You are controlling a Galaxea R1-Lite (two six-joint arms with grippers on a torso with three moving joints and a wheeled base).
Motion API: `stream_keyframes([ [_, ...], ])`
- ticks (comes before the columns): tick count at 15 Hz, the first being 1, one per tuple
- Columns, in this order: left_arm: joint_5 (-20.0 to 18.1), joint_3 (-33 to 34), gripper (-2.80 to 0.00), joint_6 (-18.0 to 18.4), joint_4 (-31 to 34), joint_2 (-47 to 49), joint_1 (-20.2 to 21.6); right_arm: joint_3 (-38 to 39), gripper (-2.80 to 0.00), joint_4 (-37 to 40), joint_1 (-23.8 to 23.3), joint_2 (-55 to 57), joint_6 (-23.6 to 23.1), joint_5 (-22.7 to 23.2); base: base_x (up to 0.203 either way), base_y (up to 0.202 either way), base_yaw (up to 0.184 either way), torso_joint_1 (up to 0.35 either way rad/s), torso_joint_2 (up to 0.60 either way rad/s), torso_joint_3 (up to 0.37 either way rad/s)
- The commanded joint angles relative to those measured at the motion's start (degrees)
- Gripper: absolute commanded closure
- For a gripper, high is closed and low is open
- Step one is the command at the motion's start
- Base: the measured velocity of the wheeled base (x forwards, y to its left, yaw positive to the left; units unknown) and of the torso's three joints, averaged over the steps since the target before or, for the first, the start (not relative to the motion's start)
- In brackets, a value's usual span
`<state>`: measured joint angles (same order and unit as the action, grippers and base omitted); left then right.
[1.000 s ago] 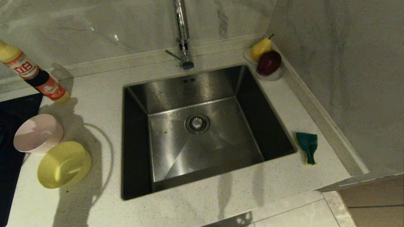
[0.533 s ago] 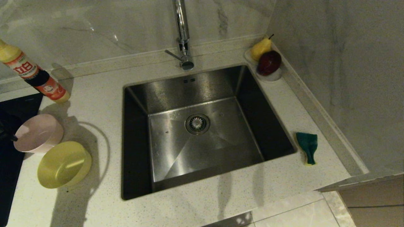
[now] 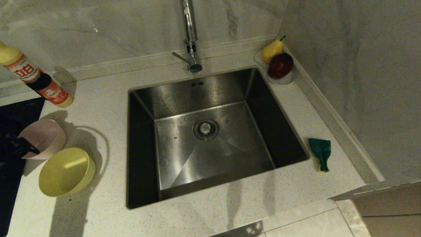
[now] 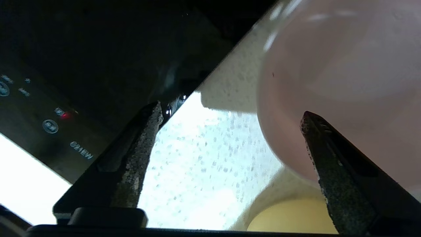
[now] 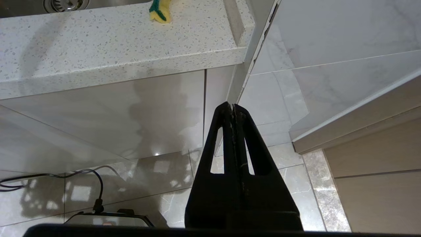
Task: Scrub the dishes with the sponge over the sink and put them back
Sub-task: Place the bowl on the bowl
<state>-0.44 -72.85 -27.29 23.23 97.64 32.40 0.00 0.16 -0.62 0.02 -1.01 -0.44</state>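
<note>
A pale pink bowl (image 3: 47,136) and a yellow bowl (image 3: 67,171) sit on the counter left of the steel sink (image 3: 213,144). My left gripper (image 3: 26,148) reaches in from the left edge at the pink bowl's near rim. In the left wrist view the gripper (image 4: 232,110) is open, with the pink bowl (image 4: 345,75) partly between the jaws and one finger (image 4: 324,158) across it; contact is unclear. The yellow bowl (image 4: 296,220) lies just in front of the pink one. The green-and-yellow sponge (image 3: 320,153) lies right of the sink. My right gripper (image 5: 232,107) hangs shut below the counter, far from the sponge (image 5: 160,11).
A black cooktop (image 3: 16,108) borders the bowls on the left. A dish-soap bottle (image 3: 36,79) stands at the back left. The faucet (image 3: 190,39) rises behind the sink. A pear and a dark red fruit (image 3: 279,64) sit on a dish in the back right corner.
My left gripper has come into the head view from the left edge and reached the pink bowl, its jaws spreading. The right arm has not moved.
</note>
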Motion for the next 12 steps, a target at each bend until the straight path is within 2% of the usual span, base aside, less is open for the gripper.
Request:
stream_keyframes([
  [1,-0.4,-0.1,-2.8,-0.8,0.1,1.2,0.0,0.0,0.0,0.0,0.0,0.1,0.0,0.0,0.0,0.0,0.0,0.0,0.0,0.0],
  [3,-3.1,-0.2,-2.8,-1.5,0.1,1.1,0.0,0.0,0.0,0.0,0.0,0.1,0.0,0.0,0.0,0.0,0.0,0.0,0.0,0.0],
  [5,-3.9,-0.1,-2.8,-2.1,0.1,1.2,0.0,0.0,0.0,0.0,0.0,0.1,0.0,0.0,0.0,0.0,0.0,0.0,0.0,0.0],
  [7,-7.6,0.1,-2.8,-3.0,0.1,1.3,0.0,0.0,0.0,0.0,0.0,0.1,0.0,0.0,0.0,0.0,0.0,0.0,0.0,0.0],
  [12,-8.0,0.1,-2.8,-3.9,0.0,2.7,0.1,0.0,0.0,0.0,0.0,0.1,0.0,0.0,0.0,0.0,0.0,0.0,0.0,0.0],
])
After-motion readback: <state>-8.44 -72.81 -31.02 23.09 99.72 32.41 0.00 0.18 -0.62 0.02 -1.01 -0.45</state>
